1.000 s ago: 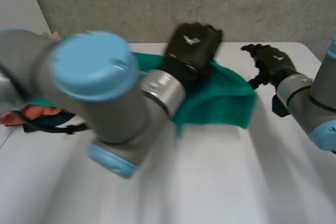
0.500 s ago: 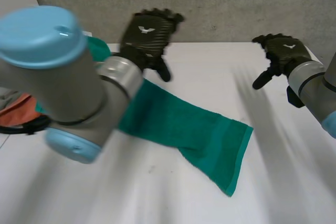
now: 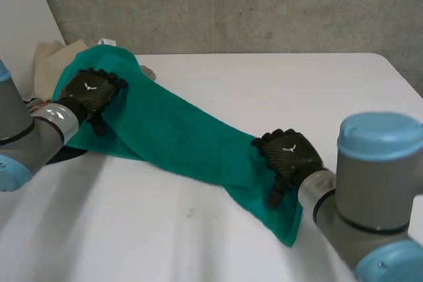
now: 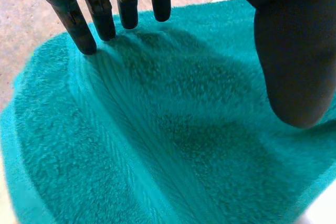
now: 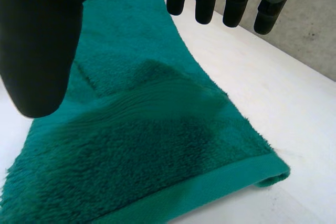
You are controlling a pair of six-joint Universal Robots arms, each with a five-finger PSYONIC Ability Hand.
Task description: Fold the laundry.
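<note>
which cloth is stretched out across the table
The teal terry towel, running long across the white table from the left hand to the right hand; the beige cloth sits bunched behind it.

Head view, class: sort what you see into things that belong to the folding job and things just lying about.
Job: green terry towel; left hand on its far end; right hand at its near end.
Also job: crumpled beige cloth behind the towel, on the white table.

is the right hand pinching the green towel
No, the right hand holds its fingers straight over the green towel, pinching nothing.
</note>
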